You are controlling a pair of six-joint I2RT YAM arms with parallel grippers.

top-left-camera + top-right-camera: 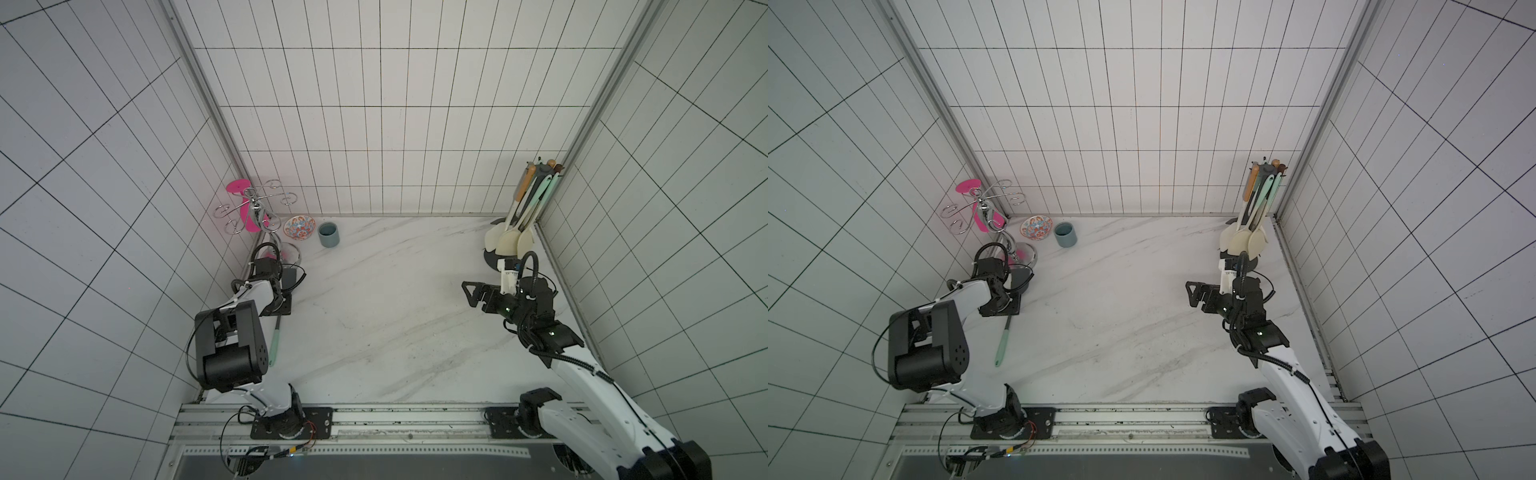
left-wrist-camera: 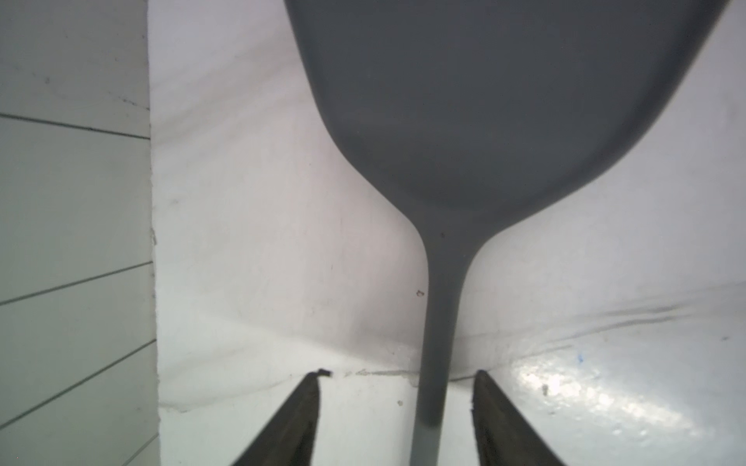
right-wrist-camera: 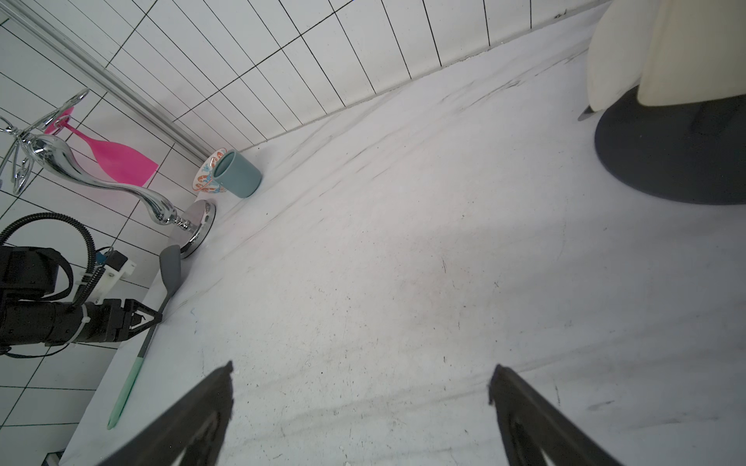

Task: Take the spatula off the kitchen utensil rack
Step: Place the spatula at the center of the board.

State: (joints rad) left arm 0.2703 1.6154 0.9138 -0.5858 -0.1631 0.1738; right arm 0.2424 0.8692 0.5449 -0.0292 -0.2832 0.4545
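Observation:
The spatula, grey-headed with a mint green handle, lies flat on the marble table by the left wall, also seen in a top view. My left gripper is open and straddles the spatula at its thin neck, with a gap on each side. From the right wrist view the left gripper sits low over the spatula. The kitchen utensil rack stands in the back right corner with several cream and mint utensils hanging on it. My right gripper hovers open and empty in front of the rack.
A chrome stand with curled loop arms holds a pink spatula in the back left corner. Beside it sit a patterned bowl and a blue-grey cup. Tiled walls close three sides; a metal rail runs along the front.

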